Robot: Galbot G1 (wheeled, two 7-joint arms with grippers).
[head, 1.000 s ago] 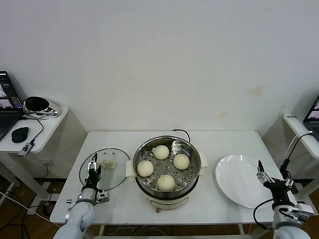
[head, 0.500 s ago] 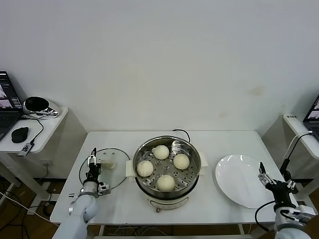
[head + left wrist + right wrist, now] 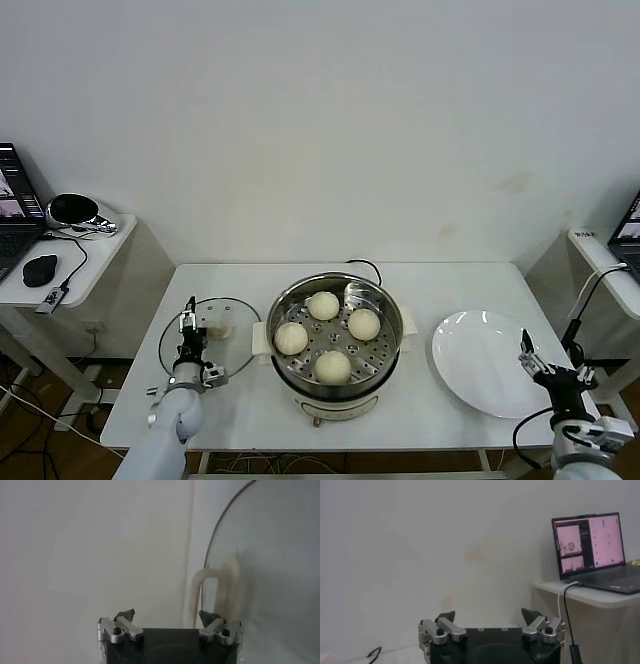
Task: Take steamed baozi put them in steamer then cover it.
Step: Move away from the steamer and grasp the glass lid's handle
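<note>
All four steamed baozi [image 3: 323, 305] now sit on the perforated tray inside the steamer [image 3: 335, 335], and the white plate [image 3: 484, 362] off to the robot's right lies bare, so the loading half of the job looks finished. What has changed over the last second is on the left: the left gripper [image 3: 187, 330] has shifted a little over the glass lid [image 3: 210, 338], which lies flat just beside the steamer. Its jaws are spread wide with nothing between them, and from the wrist the lid's cream handle [image 3: 207, 595] rises just ahead of one fingertip. I read that as lining up for the lid; the handle is not yet between the fingers, so it needs to come further in before closing. The right gripper [image 3: 548, 368], also gaping and empty, has barely moved from over the plate's right side and waits there. The steamer still stands uncovered, so covering is the one step left
</note>
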